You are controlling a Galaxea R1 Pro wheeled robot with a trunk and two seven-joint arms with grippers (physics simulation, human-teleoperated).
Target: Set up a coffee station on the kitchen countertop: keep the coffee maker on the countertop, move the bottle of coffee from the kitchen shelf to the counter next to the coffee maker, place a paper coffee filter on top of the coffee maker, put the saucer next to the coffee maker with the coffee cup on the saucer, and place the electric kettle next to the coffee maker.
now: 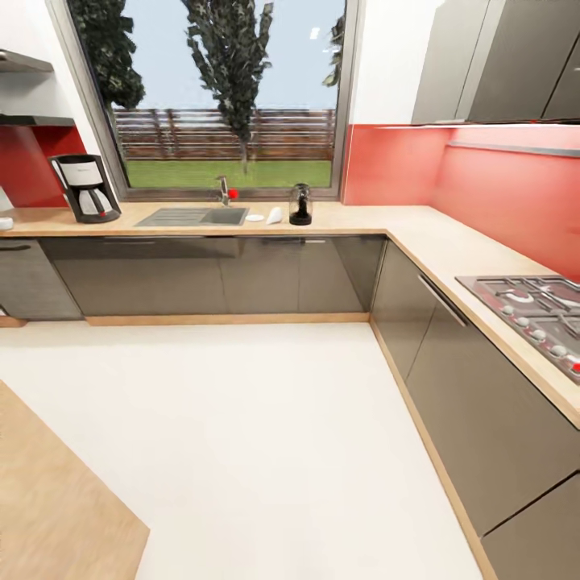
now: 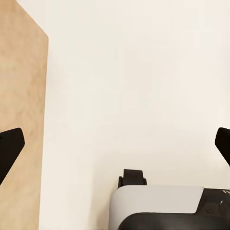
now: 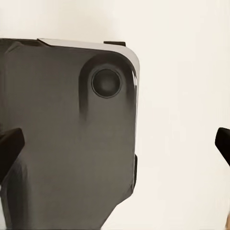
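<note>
I am standing back in an L-shaped kitchen, pale floor [image 1: 266,451] spread in front of me and a wooden surface edge at my near left. Both wrist cameras look down at that floor: the left pincer [image 2: 115,146] has its fingers spread wide with nothing between them, and the right pincer [image 3: 115,143] is spread the same way, empty, above the dark base of the robot [image 3: 67,134].

Along the right runs the counter [image 1: 451,250] with a gas hob [image 1: 532,310]. On the far stretch under the window, the coffee maker [image 1: 85,187] stands at the left, where it should remain. The sink [image 1: 193,216] lies between it and the rest: a small flat white piece I take for the saucer [image 1: 254,217], a white slanted thing just beside it, likely the paper coffee filter [image 1: 275,215], then the electric kettle [image 1: 300,204].

I judge almost everything is left: kettle, saucer and filter sit well apart from the machine. I cannot make out the bottle or the cup.
</note>
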